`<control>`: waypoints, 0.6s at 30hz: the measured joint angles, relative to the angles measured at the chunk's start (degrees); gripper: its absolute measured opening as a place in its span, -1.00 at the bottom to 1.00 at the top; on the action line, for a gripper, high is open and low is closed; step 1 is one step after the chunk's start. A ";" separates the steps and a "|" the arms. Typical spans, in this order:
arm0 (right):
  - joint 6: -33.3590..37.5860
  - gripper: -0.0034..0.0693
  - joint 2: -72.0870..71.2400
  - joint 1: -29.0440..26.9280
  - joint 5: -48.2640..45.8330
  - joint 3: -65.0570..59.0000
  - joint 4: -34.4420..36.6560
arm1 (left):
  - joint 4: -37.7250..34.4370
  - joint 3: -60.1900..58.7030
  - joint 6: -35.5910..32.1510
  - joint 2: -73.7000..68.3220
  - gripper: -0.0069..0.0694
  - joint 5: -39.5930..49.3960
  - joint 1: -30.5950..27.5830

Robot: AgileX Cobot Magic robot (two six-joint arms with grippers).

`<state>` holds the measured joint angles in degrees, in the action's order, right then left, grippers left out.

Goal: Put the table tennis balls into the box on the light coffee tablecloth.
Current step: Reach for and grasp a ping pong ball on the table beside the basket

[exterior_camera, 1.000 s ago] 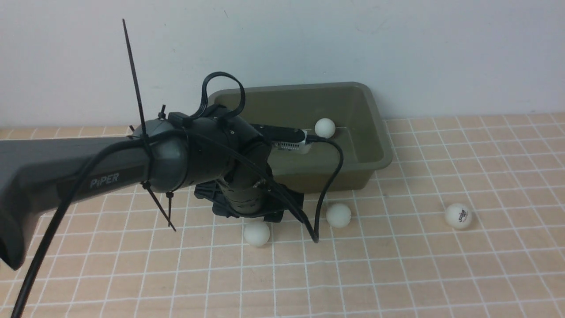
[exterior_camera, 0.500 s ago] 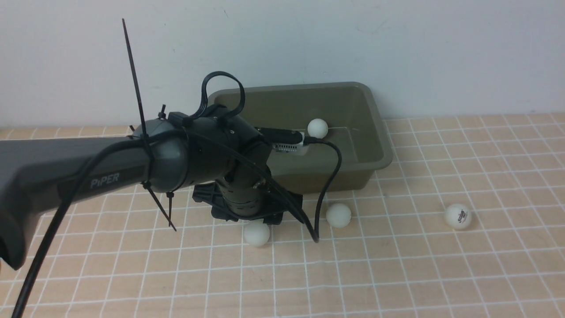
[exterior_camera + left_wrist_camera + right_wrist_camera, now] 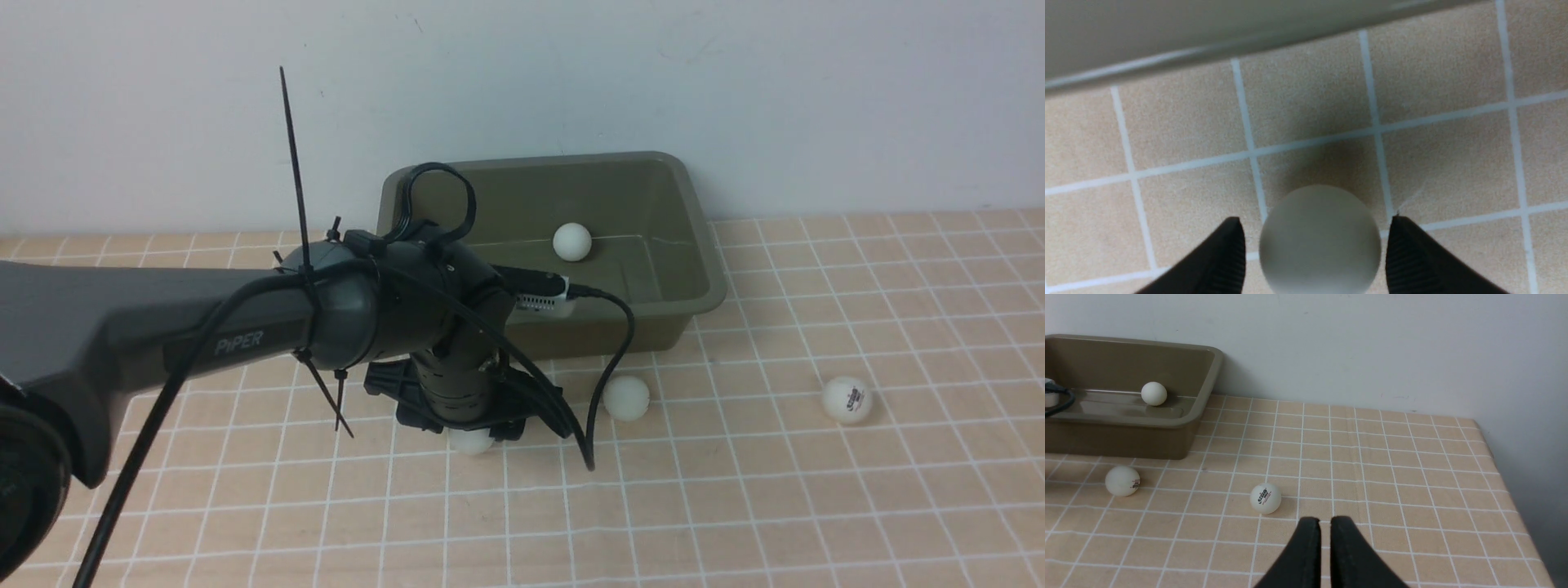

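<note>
The olive box [image 3: 704, 245] stands at the back of the light coffee tablecloth [image 3: 735, 506], with one white ball [image 3: 571, 242] inside. My left gripper [image 3: 1314, 220] is open and points down in front of the box's near wall. Its fingers stand on either side of a ball [image 3: 1319, 241] on the cloth, with narrow gaps. In the front view that ball [image 3: 472, 442] peeks out under the wrist. Two more balls [image 3: 626, 398] [image 3: 847, 399] lie to the right. My right gripper [image 3: 1325, 520] is shut and empty, held high above the table.
A white wall rises right behind the box [image 3: 1208, 375]. The cloth's right edge [image 3: 1515, 490] drops off in the right wrist view. A black cable [image 3: 612, 367] loops from my left wrist down near the middle ball, and a long cable tie sticks up.
My left arm has come nearer and lower over the ball, which is now mostly hidden beneath it. The ball inside the box has rolled left. The other balls have not moved.
</note>
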<state>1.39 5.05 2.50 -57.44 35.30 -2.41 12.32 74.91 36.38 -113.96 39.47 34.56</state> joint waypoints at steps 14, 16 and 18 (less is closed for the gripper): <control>0.00 -0.82 0.00 0.00 0.00 0.00 -0.05 | -0.34 0.22 -2.40 0.08 -0.04 1.46 0.00; 0.00 -0.82 0.00 0.00 0.00 0.00 -0.05 | -1.62 0.22 -3.98 0.67 -0.04 2.94 0.00; 0.00 -0.82 0.00 0.00 0.02 0.00 -0.05 | -5.20 0.22 -7.06 2.65 -0.04 4.85 0.00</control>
<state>1.39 5.05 2.50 -57.42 35.30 -2.46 7.13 75.14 29.32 -111.31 44.33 34.56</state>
